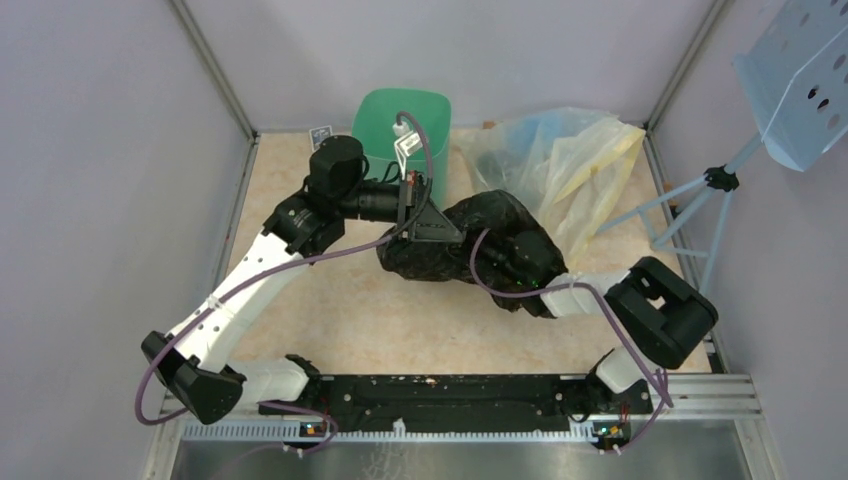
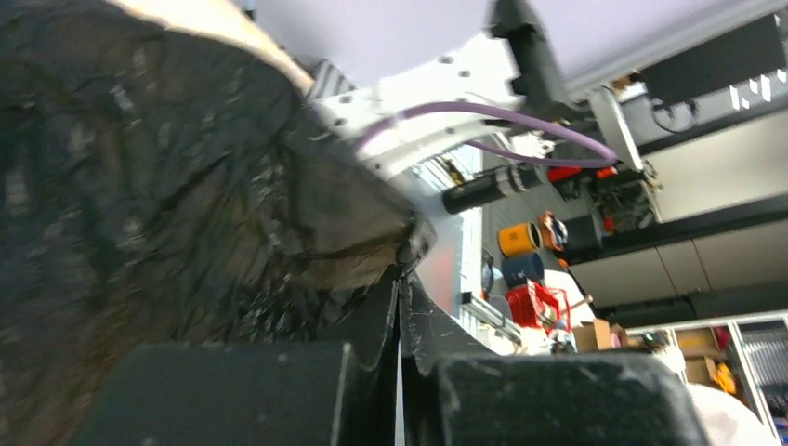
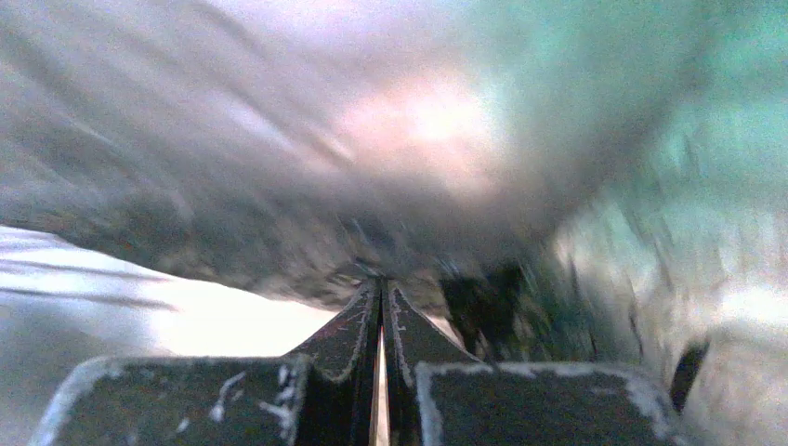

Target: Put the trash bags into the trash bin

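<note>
The black trash bag [image 1: 425,265] [image 2: 139,186] is being held up bunched in a crinkled mound above the middle of the table [image 1: 330,310], outside the trash bin [image 1: 385,120], which is standing upright just beyond it at its 12 o'clock with its mouth facing up.

The left gripper [image 1: 442,232] [image 2: 401,279] is reaching in at the mound's 10 o'clock side. Its jaws are pressing together, and a fold of the black film is tapering into their tips.

The right gripper [image 1: 500,262] [image 3: 381,288] is sitting at the 4 o'clock side, half sunk in the plastic. Its jaws are also pressing together against the dark film, but the wrist view is blurring too much to tell whether any film is caught between them.

A heap of clear and yellowish plastic bags [image 1: 570,160] is lying at the mound's 2 o'clock. A pale blue perforated panel on a stand [image 1: 800,80] is standing farther out at 2 o'clock, off the table.
</note>
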